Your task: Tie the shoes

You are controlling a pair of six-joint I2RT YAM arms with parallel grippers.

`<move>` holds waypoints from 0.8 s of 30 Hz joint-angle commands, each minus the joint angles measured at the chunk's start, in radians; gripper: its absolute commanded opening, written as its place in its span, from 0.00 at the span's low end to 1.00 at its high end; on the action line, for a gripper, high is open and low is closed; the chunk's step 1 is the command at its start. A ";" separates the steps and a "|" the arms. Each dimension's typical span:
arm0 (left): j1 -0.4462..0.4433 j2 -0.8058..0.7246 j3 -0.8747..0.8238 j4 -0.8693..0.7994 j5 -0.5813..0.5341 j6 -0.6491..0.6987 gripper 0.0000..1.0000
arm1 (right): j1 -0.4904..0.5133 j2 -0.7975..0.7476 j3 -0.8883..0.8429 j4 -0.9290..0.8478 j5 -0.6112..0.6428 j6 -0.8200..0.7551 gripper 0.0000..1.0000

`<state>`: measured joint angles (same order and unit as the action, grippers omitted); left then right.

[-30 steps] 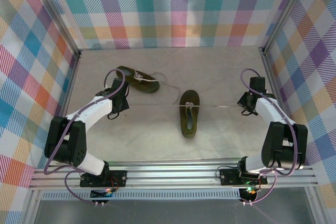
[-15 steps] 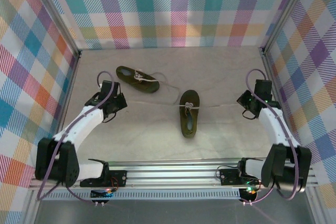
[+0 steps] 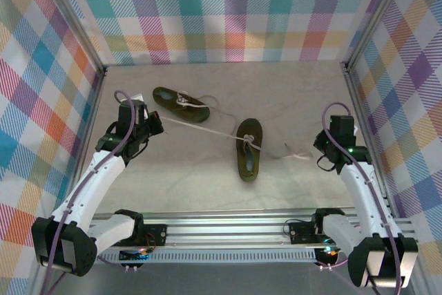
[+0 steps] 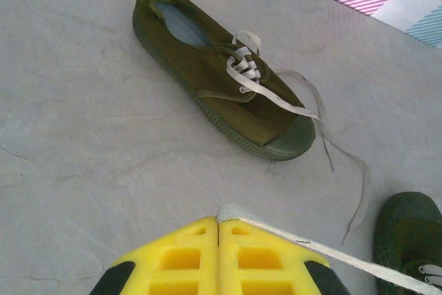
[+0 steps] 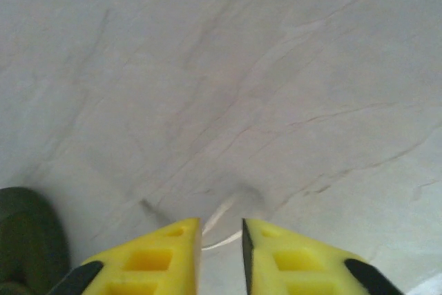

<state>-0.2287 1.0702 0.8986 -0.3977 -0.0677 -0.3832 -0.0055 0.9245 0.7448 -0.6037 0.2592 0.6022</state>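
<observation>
Two dark olive shoes lie on the table: one at the back left (image 3: pixel 181 103) (image 4: pixel 221 74) and one in the middle (image 3: pixel 249 148), whose toe also shows in the left wrist view (image 4: pixel 411 229). My left gripper (image 3: pixel 153 124) (image 4: pixel 219 222) is shut on a cream lace (image 4: pixel 304 243). That lace runs taut to the knot on the middle shoe. My right gripper (image 3: pixel 319 151) (image 5: pixel 221 229) stands slightly open above the table. The other lace end (image 3: pixel 297 155) (image 5: pixel 222 213) lies slack on the table just under and ahead of its fingers, free of them.
Plaid walls enclose the table (image 3: pixel 290 101) at the back and on both sides. The back left shoe's own thin laces (image 4: pixel 345 164) trail loose toward the middle shoe. The arm bases sit on the metal rail (image 3: pixel 228 229) at the near edge.
My right gripper has opened and let go of its lace end, which fell slack by the middle shoe. My left gripper rose, keeping its lace taut.
</observation>
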 commanded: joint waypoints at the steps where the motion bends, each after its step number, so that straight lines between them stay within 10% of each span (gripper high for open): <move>1: -0.009 -0.003 0.009 -0.025 0.005 0.012 0.00 | -0.002 -0.041 0.024 -0.057 0.124 -0.023 0.33; 11: -0.008 0.032 0.050 -0.103 -0.090 -0.007 0.00 | 0.186 0.257 0.126 -0.018 -0.268 -0.210 0.48; 24: -0.008 0.051 0.048 -0.104 -0.066 -0.014 0.00 | 0.271 0.631 0.234 -0.104 -0.140 -0.239 0.41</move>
<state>-0.2333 1.1126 0.9173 -0.4934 -0.1284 -0.3874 0.2569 1.5284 0.9447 -0.6796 0.1081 0.3901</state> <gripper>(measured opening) 0.053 0.410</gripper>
